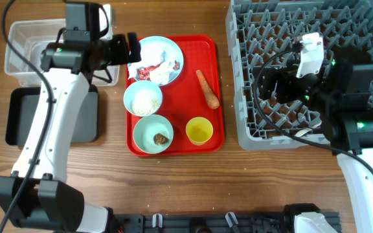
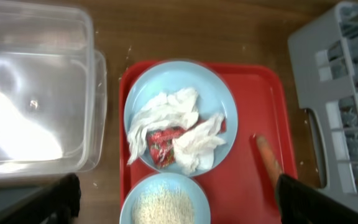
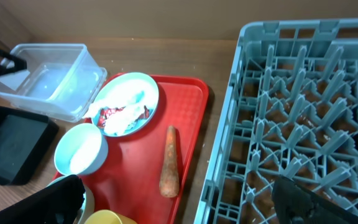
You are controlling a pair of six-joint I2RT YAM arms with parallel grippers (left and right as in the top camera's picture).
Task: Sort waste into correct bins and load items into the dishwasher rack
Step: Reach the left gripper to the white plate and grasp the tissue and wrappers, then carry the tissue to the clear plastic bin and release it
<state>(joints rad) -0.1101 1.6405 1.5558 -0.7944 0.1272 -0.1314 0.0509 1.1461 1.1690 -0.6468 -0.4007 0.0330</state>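
Note:
On the red tray (image 1: 210,48), a pale blue plate (image 1: 171,50) holds crumpled white-and-red paper scraps (image 1: 154,70). A small pale blue bowl (image 1: 143,99) holds rice. A mint green bowl (image 1: 149,129) holds a brown lump (image 1: 160,138). A yellow cup (image 1: 199,131) and a carrot (image 1: 207,89) lie on the tray. My left gripper (image 1: 133,48) is open and empty over the plate's left edge; its wrist view shows the scraps (image 2: 173,130) and the rice (image 2: 165,202) between its fingers (image 2: 179,205). My right gripper (image 1: 274,84) is open and empty above the grey rack (image 1: 303,26), with the carrot (image 3: 169,165) showing below.
The clear tub (image 1: 28,39) stands at the back left, with the black tray (image 1: 18,116) in front of it. The left arm reaches across both. The rack fills the right side, next to the red tray's right edge.

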